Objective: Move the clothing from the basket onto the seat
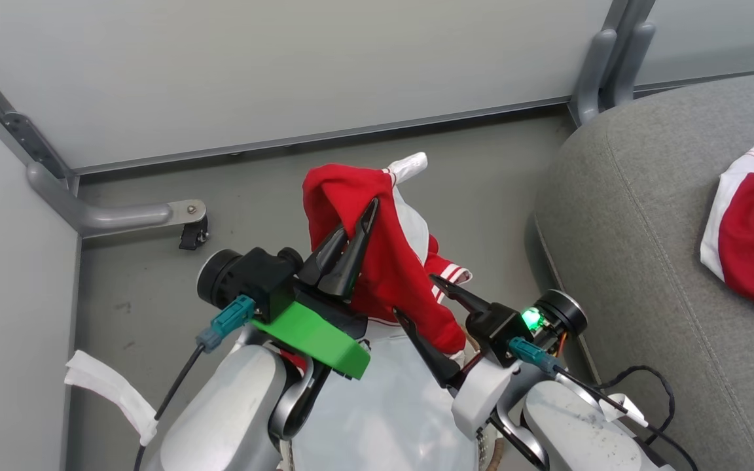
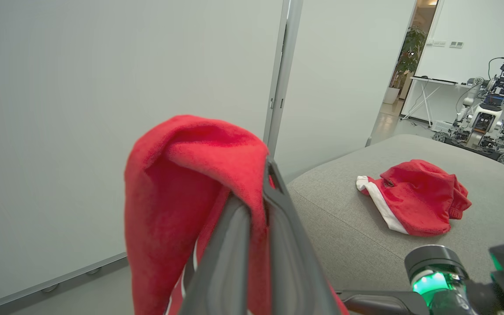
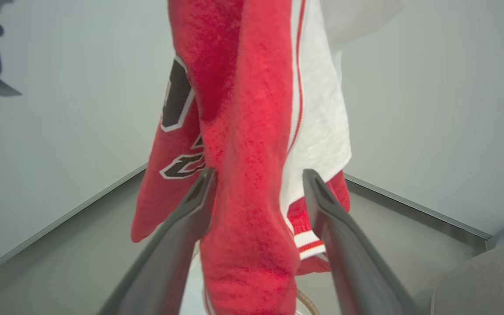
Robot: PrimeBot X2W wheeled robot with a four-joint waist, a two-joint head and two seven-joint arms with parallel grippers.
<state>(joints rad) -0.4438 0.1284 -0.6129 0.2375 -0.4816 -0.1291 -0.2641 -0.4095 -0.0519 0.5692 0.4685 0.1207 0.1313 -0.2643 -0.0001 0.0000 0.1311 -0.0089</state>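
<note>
left gripper (image 1: 359, 216) — fingers clamped shut on a top fold of the red-and-white garment (image 1: 393, 261), which hangs left of the seat (image 1: 639, 229) | right gripper (image 1: 415, 296) — fingers wide, straddling the hanging fabric near its lower end | second garment (image 1: 753, 235): lying on the seat, far right

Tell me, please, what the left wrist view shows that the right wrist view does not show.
Left wrist view: the left gripper shut on a fold of the held garment, a second garment lying on the seat, and another robot far behind. Right wrist view: the right gripper open, its fingers on either side of that garment, plus black lettering and a white panel. Both: the held garment and the pale wall.
</note>
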